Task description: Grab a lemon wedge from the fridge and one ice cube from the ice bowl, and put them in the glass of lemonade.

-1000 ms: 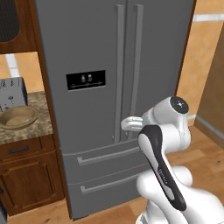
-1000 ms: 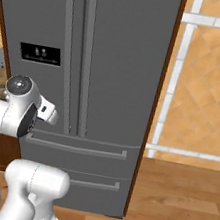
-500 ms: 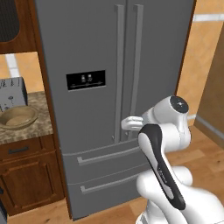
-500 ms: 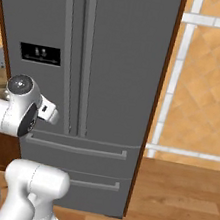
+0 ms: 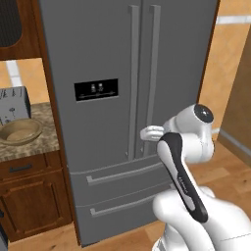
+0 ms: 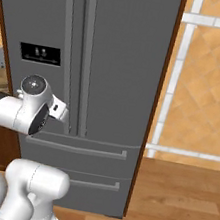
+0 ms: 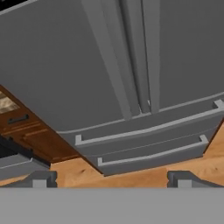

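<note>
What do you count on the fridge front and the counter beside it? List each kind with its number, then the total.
Bar handles: 4
Drawers: 2
Dispenser panel: 1
Toaster: 1
Ice bowl: 1
Total: 9

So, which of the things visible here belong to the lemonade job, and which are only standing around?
Belong to the job:
- the fridge, both doors shut
- the ice bowl on the counter
- the hand, open, facing the fridge's lower part

Only standing around:
- the toaster behind the bowl
- the wooden cabinet under the counter
</note>
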